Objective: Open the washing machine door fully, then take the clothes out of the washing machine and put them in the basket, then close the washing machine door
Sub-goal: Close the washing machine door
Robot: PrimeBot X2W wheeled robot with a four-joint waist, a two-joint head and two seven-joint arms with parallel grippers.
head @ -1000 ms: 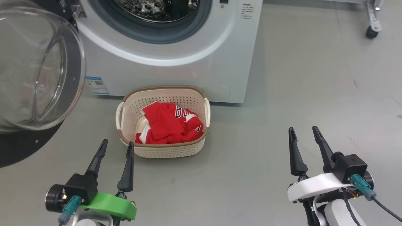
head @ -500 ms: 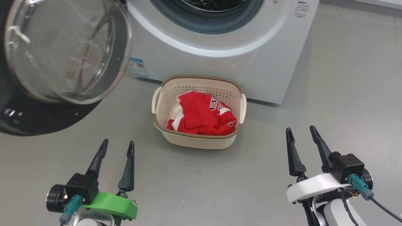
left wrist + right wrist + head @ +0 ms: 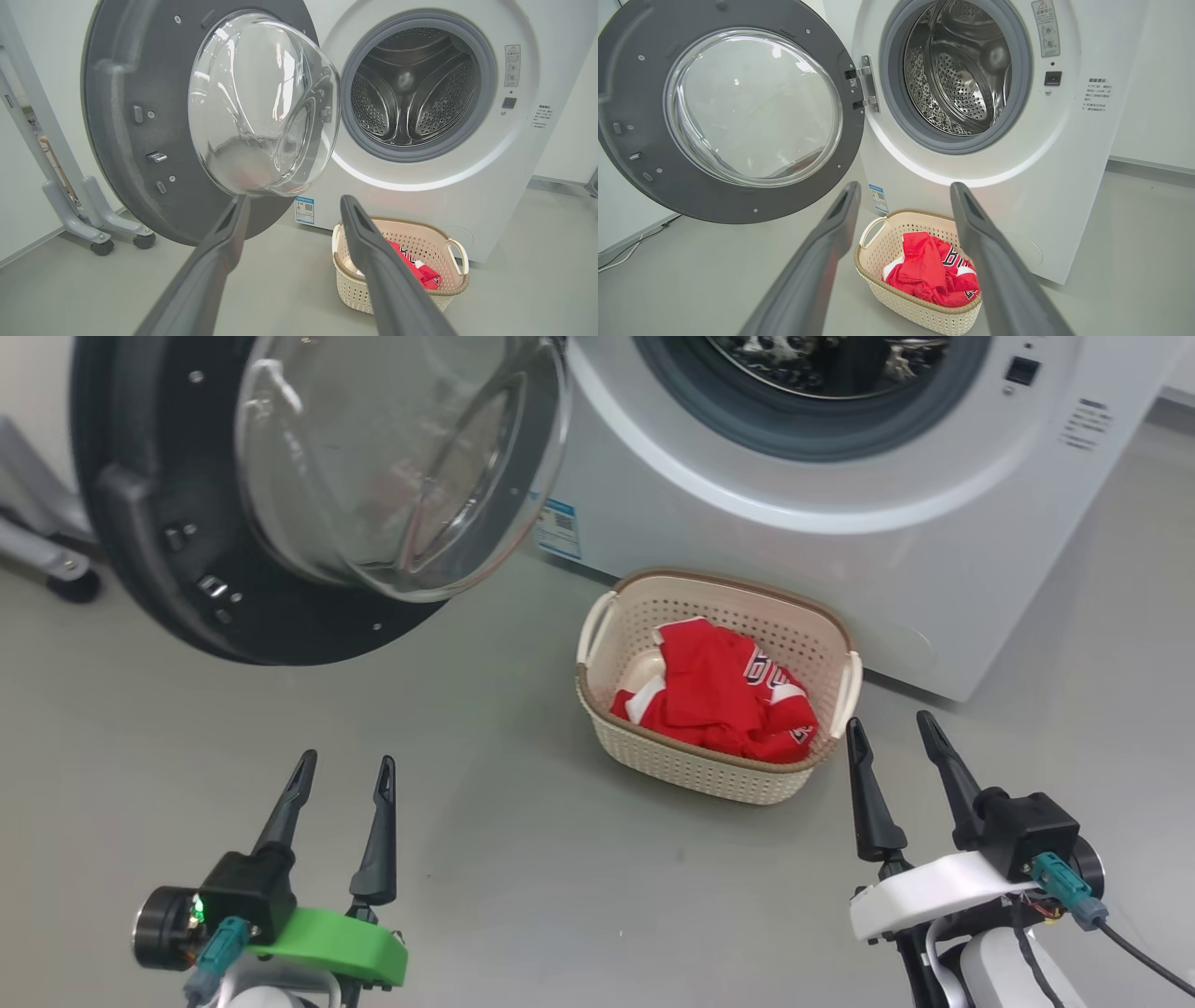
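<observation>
Drum (image 3: 822, 364) is left uncovered; washing machine door (image 3: 140, 523) is swung wide, rim apart from basket (image 3: 709, 770). Inside basket, clothes (image 3: 719, 700) are heaped, just before washing machine (image 3: 794, 551). Bare floor (image 3: 523, 859) is seen beneath left gripper (image 3: 346, 761) and right gripper (image 3: 889, 721), both spread, empty.

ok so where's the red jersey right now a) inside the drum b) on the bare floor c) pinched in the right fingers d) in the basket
d: the clothes lie bunched inside the basket, which stands on the floor in front of the washing machine; the drum shows bare steel.
</observation>
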